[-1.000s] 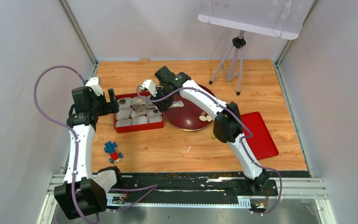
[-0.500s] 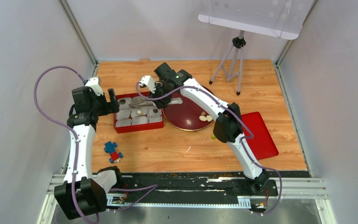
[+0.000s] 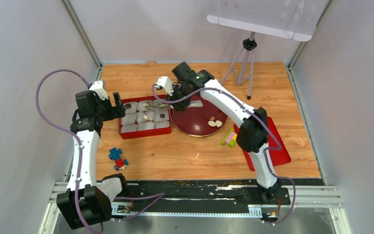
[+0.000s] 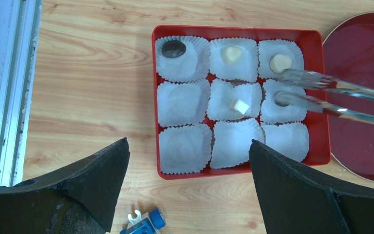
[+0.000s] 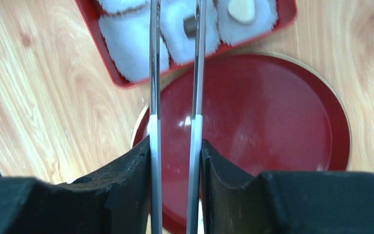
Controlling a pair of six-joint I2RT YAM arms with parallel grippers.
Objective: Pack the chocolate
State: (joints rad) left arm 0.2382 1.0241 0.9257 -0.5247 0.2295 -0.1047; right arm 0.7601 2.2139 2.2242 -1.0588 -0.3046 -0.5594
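The red tray holds several white paper cups. Chocolate lies in some: two dark pieces, a cream heart, a cream round and a small cream piece. Two more cream chocolates rest on the dark red plate. My right gripper is shut on metal tongs. The tongs' tips stand slightly apart over the tray's right column. My left gripper hangs open by the tray's left side, holding nothing.
A red flat lid lies at the right with a multicoloured block at its edge. Blue and red toy blocks sit at the near left. A tripod stands at the back.
My right arm has swung to the right, drawing the tongs from the tray's middle toward its right column. Its elbow shifted right, uncovering the multicoloured block. The left arm has stayed still.
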